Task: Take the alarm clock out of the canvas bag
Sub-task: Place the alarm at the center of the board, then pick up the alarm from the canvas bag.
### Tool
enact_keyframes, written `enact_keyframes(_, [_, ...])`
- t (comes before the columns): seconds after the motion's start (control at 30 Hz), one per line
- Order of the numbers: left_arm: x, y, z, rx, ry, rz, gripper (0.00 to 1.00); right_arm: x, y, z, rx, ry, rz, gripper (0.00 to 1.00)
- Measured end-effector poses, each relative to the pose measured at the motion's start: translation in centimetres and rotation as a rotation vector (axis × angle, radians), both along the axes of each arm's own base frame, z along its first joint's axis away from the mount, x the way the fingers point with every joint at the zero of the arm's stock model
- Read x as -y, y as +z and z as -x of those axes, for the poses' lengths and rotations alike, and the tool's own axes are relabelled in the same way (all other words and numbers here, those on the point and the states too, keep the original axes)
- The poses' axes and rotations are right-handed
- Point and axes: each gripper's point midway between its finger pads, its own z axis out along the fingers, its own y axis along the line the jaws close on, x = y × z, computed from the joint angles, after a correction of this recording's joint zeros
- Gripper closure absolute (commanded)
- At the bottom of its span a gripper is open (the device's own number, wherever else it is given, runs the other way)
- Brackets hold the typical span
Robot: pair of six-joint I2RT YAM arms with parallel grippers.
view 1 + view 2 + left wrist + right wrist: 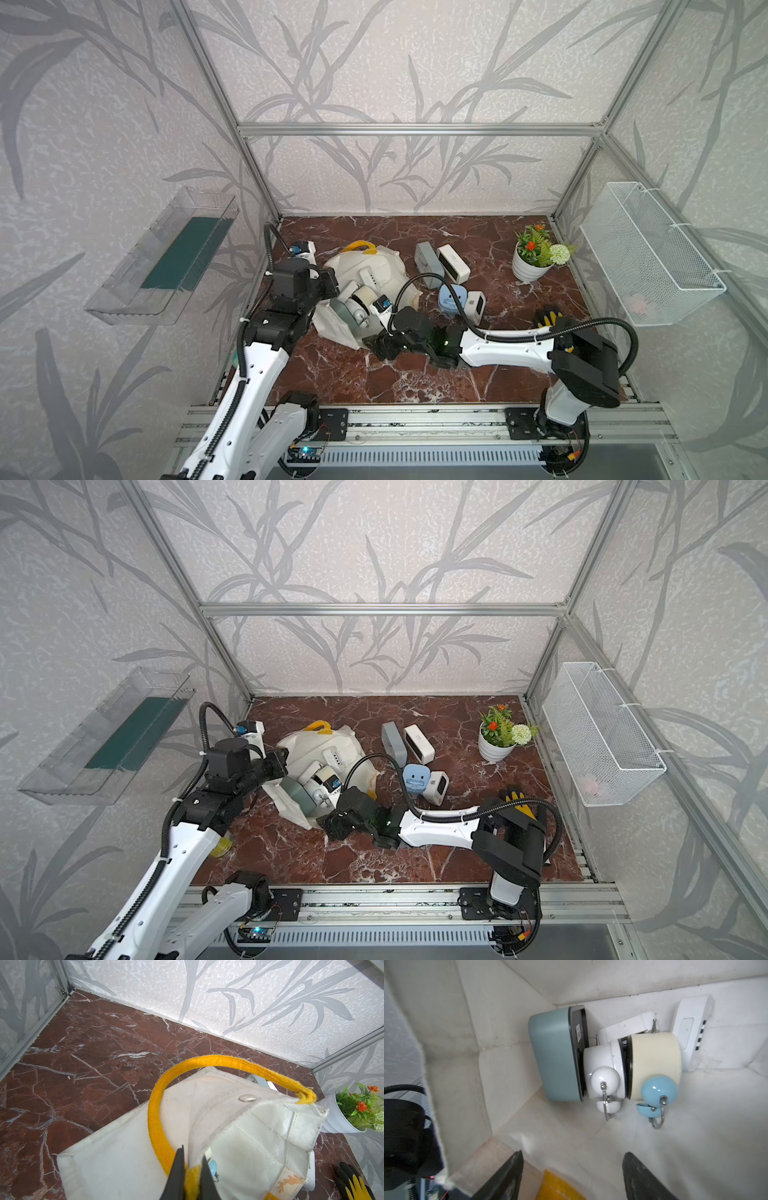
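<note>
Cream-white cloth is your main hazard: the boxy canvas bag (390,266) with yellow strap handles lies on its side, and your left gripper (192,1157) is clamped tight on its rim where the yellow strap (158,1109) attaches, holding the mouth up. If that pinch slips, I'd expect the cloth roof to sag onto your right gripper (573,1153), which hangs at the bag's mouth with its jaws spread wide and nothing between them. Deep inside the bag, against its far wall, a white round twin-bell alarm clock (602,1055) and a cream round twin-bell alarm clock (654,1057) with pale-blue bells are pressed side by side. A teal rectangular clock (550,1053) touches the white one, and a flat white rectangular clock (691,1030) sits just behind the cream one. Because they touch, pulling one will likely drag or topple its neighbours. The glossy round bodies could squirt from the pads, and the wire loops over the bells could snag a finger. As for writing, only a small white sticker (578,1031) on the teal clock's black back shows, too small to read; no brand is legible anywhere.
</note>
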Motion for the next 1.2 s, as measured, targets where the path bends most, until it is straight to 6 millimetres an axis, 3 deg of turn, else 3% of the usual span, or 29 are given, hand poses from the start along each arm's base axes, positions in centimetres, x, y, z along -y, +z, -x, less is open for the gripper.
enact_keyframes(0.5, [0.8,0.0,0.2,0.019,-0.05,0.018,1.0,3.8,0.6,-6.0,0.13,-0.144,0.099,0.21])
enact_keyframes(0.7, [0.8,0.0,0.3,0.02,-0.052,0.013,1.0,2.8,1.2,-7.8,0.154,-0.14,0.098,0.25])
enact_keyframes(1.0, [0.8,0.0,0.3,0.022,-0.053,0.012,1.0,1.9,-3.0,-8.6,0.118,-0.085,0.185,0.31])
enact_keyframes(1.2, [0.9,0.0,0.3,0.022,-0.058,0.014,1.0,2.2,-3.9,-10.0,0.102,-0.091,0.208,0.35])
